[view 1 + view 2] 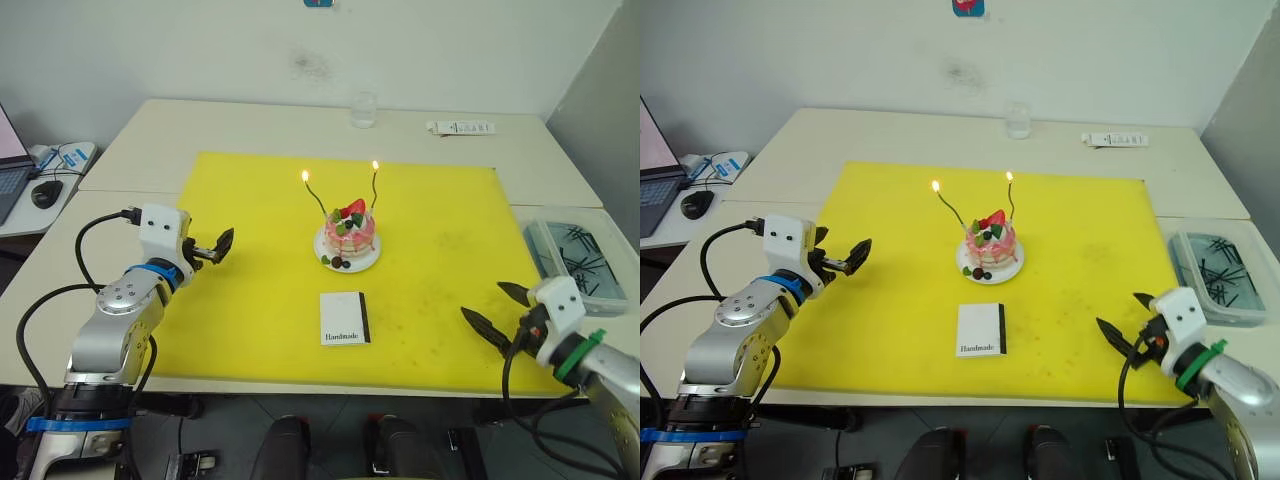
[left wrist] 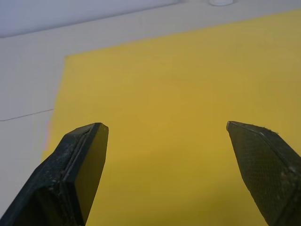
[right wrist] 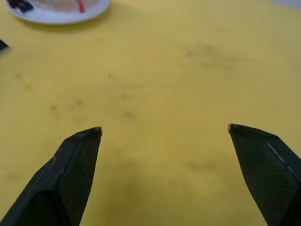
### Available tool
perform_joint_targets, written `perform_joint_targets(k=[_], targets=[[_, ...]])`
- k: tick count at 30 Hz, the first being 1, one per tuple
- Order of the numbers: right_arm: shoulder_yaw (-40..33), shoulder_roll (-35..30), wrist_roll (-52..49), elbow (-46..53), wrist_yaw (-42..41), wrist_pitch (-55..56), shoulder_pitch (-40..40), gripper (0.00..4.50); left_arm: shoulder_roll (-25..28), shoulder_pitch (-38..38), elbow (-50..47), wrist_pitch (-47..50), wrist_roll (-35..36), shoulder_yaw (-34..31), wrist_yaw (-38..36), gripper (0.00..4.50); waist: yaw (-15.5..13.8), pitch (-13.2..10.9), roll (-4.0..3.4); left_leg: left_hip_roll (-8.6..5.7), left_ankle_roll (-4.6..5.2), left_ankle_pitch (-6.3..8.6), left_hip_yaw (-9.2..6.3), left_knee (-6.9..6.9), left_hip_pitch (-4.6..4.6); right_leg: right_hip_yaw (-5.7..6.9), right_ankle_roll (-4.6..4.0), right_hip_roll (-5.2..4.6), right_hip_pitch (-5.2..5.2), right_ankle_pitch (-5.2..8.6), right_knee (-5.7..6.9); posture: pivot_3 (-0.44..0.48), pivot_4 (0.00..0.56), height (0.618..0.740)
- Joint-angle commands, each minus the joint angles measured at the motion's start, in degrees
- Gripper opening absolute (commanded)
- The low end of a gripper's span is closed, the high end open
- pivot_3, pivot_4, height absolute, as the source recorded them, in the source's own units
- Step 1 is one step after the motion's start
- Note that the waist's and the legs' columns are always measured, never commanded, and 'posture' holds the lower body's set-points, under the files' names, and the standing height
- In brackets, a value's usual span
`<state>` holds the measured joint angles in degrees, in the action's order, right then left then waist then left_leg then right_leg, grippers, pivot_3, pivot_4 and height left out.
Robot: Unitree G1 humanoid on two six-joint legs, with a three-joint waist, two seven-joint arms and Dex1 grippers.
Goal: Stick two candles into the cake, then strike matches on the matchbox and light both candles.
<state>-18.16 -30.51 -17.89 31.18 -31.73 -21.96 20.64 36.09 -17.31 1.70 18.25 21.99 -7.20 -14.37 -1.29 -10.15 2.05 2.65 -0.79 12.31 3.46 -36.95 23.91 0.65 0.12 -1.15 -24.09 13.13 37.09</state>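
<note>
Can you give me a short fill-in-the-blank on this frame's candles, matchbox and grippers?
1. Both candles standing in the cake are ____.
2. The matchbox lies on the ____ mat, nearer the robot than the cake.
3. The left gripper and right gripper both have their fingers ____.

Missing words: lit; yellow; open
</note>
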Motion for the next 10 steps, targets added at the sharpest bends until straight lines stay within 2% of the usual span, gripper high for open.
perform_joint_targets(k=[1,5,10], targets=[[-2.1,0.9,-0.2,4.6,1.5,1.6,1.4,4.50,-2.7,-3.4,2.1,-2.6,-2.9,-1.0,0.9,4.46,0.1,0.0,-0.01,-0.01,0.00,0.00,0.05,-0.01,-0.03,0.01,-0.03,0.00,0.00,-0.01,0.00,0.000,0.150,0.740],[-0.8,0.7,-1.2,4.7,1.4,-0.2,-0.7,4.50,-5.5,-4.4,2.7,-2.7,-4.1,-1.2,0.6,4.46,0.6,0.1,0.12,-0.02,0.02,-0.01,0.19,-0.09,-0.08,-0.02,-0.12,-0.01,0.00,-0.14,-0.04,0.000,0.150,0.740],[0.5,0.4,-1.0,2.6,0.8,-0.5,-3.6,4.50,-5.9,-3.6,1.9,-0.8,-5.2,-1.5,-0.7,4.46,0.8,0.1,0.13,0.01,0.02,-0.02,0.12,-0.05,-0.09,-0.01,-0.16,0.02,0.00,-0.14,0.00,0.000,0.150,0.740]])
